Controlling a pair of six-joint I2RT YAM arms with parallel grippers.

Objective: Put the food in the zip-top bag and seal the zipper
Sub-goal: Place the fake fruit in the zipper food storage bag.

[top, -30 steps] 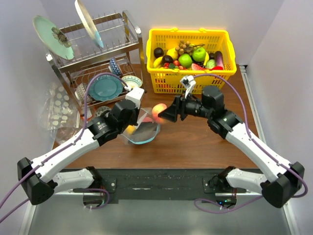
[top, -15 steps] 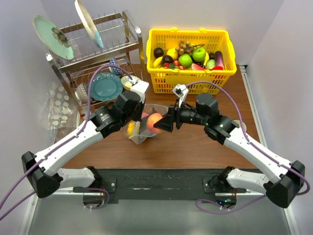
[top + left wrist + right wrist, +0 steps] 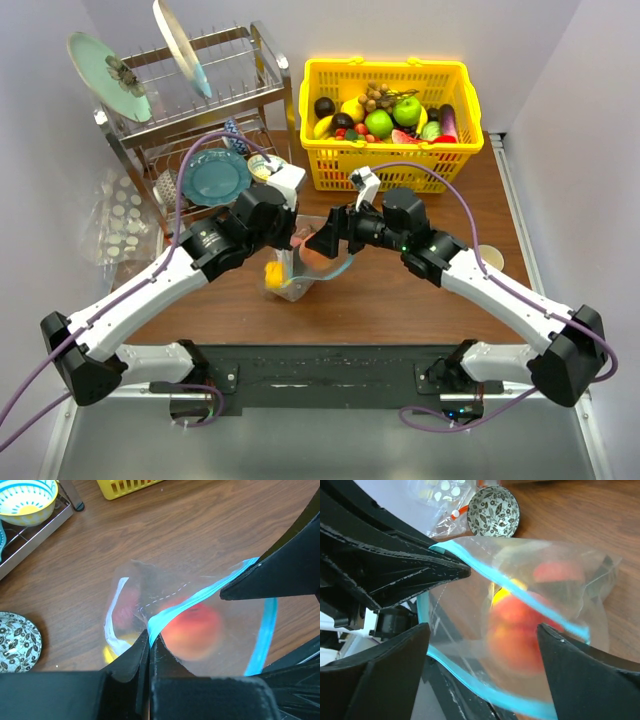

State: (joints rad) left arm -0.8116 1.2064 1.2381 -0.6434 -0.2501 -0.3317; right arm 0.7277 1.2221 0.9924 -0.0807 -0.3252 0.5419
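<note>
The left fingers (image 3: pixel 149 644) were clamped on the zipper (image 3: pixel 200 596) of the zip-top bag (image 3: pixel 150 582), which was held with its mouth open over the worktop (image 3: pixel 400 300). A peach (image 3: pixel 192 630) was seen inside (with a yellow piece (image 3: pixel 112 652) and a red piece (image 3: pixel 127 605) beside it). The right fingers (image 3: pixel 315 240) were spread wide at the mouth, with nothing grasped. More food (image 3: pixel 385 115) lay in the yellow basket (image 3: pixel 330 160) behind.
</note>
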